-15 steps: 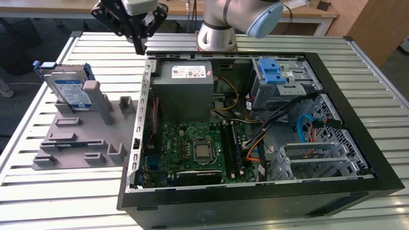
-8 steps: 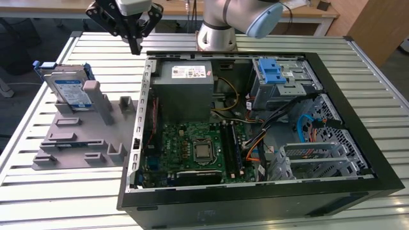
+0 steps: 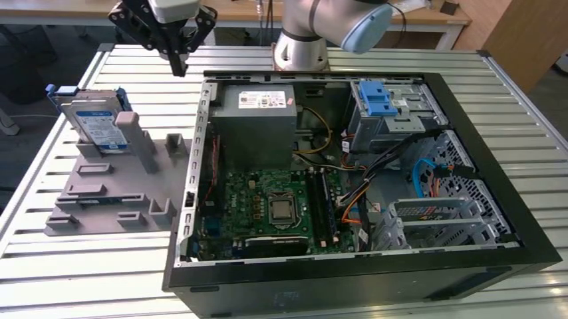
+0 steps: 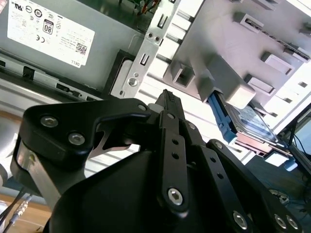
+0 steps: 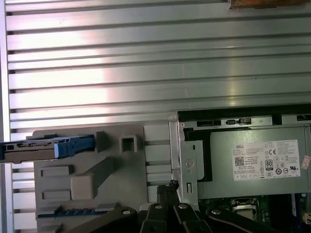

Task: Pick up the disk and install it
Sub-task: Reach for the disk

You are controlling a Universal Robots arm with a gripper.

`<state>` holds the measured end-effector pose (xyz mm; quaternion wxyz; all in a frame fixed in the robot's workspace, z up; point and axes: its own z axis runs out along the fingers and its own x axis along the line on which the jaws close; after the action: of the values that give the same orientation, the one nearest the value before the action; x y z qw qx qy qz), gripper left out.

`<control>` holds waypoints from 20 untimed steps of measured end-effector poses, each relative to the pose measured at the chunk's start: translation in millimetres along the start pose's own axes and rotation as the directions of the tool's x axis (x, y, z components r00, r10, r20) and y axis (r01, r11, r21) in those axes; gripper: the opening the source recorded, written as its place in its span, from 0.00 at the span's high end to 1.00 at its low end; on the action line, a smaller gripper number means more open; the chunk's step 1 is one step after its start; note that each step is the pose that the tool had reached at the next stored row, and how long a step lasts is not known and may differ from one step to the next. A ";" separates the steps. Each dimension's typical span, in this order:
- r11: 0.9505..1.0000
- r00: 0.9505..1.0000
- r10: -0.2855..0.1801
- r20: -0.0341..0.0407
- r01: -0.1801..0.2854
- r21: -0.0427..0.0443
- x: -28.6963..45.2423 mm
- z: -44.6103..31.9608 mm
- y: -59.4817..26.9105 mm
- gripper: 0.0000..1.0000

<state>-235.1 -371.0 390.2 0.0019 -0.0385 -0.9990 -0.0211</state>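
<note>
The disk (image 3: pixel 96 123) is a silver hard drive with a white-and-blue label and blue side rails. It stands on edge in a grey holder (image 3: pixel 106 193) at the exterior view's left. Both wrist views catch it edge-on, disk (image 4: pixel 252 121) and disk (image 5: pixel 29 150), slotted in the holder. My gripper (image 3: pixel 180 68) hangs above the slatted table, behind the gap between the holder and the open computer case (image 3: pixel 497 262). Its fingers point down and are shut with nothing between them, gripper (image 4: pixel 168 97) and gripper (image 5: pixel 171 185). It is clear of the disk, to that view's right of it and higher.
Inside the case lie a grey power supply box (image 3: pixel 257 119) with a white sticker, a green motherboard (image 3: pixel 266 203), loose cables, and a metal drive cage with a blue ridged latch (image 3: pixel 377 100). The arm's base (image 3: pixel 300 50) stands behind the case. The holder has several unused slots.
</note>
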 end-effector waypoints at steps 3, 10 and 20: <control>1.000 1.000 0.000 0.000 0.000 0.000 5.0 0.4 0.0 0.89; 1.000 1.000 0.000 0.000 0.000 0.000 16.8 1.1 0.4 0.89; 1.000 1.000 0.000 0.000 0.000 0.000 32.0 1.9 0.3 0.89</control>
<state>-267.0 -368.1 388.5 0.0019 -0.0384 -0.9990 -0.0211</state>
